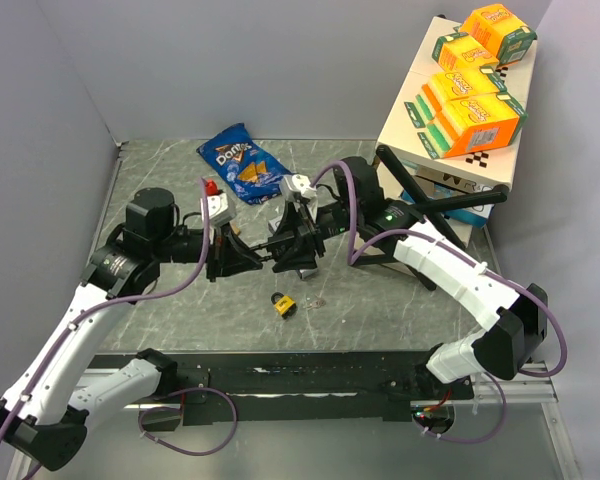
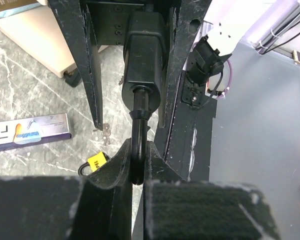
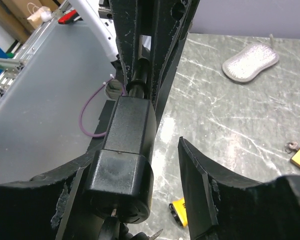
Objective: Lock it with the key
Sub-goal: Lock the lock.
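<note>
The boxy black padlock (image 2: pixel 144 60) hangs with its shackle pinched by the left gripper (image 2: pixel 138 152). The right gripper (image 3: pixel 132 160) has its fingers spread around the body.

Blue chip bag (image 1: pixel 242 162) lies left of orange boxes (image 1: pixel 475 95)

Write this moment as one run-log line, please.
left fingers: shut on padlock shackle | right fingers: open around padlock body | padlock: held above table | keys: on table
</note>
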You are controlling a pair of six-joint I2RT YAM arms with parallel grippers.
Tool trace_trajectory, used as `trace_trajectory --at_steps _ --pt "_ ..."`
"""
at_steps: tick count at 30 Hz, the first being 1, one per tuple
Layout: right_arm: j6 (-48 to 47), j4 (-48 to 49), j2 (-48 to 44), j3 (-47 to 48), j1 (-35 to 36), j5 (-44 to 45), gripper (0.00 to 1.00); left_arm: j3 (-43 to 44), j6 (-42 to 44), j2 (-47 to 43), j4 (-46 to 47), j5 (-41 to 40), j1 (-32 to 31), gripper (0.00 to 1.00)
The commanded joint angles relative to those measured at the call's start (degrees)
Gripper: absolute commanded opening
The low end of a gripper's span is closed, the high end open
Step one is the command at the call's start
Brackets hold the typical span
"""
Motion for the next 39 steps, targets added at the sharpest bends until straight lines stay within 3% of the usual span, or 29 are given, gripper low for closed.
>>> trace_trajectory --at_steps 1,11,15,16,17,20,27,31,35,39 --pt "0.9 1.7 0.0 1.4 0.4 -1.3 0.33 2.3 -1.7 0.7 12.6 1.3 0.3 0.01" --pt "6.4 5.0 2.1 2.1 1.4 -6.0 0.00 2.0 -3.0 2.6 17.8 -3.6 -2.7 0.01" --pt "9.1 7.8 2.5 1.4 1.4 -6.1 0.00 1.6 -3.5 3.0 18.8 -3.5 -3.9 0.01" --pt "8.9 7.3 2.5 1.9 1.4 -5.8 0.03 1.6 -4.6 2.9 19.0 -3.5 -3.8 0.01" --pt "7.5 5.5 2.9 2.3 1.4 -5.6 0.24 1.7 -5.3 2.9 18.3 -3.8 -3.7 0.01" --pt "4.6 1.8 2.0 2.9 0.3 -4.1 0.57 1.9 -4.8 2.1 15.2 -3.6 -2.7 0.01" --pt "-2.1 -4.8 -0.3 2.7 -3.0 -0.4 0.65 1.4 -4.1 0.2 10.3 -0.5 2.9 0.01" --pt "-4.5 -6.5 -0.6 3.2 -3.1 -0.2 0.77 1.6 -3.3 0.6 10.1 0.3 3.0 0.01" --pt "-4.3 -6.3 -0.8 3.7 -3.0 -0.4 0.74 1.4 -2.7 0.7 9.8 0.5 3.0 0.01" --pt "-2.9 -4.8 -0.5 3.4 -2.8 -0.9 0.61 1.5 -0.6 1.6 10.2 1.6 3.0 0.01"
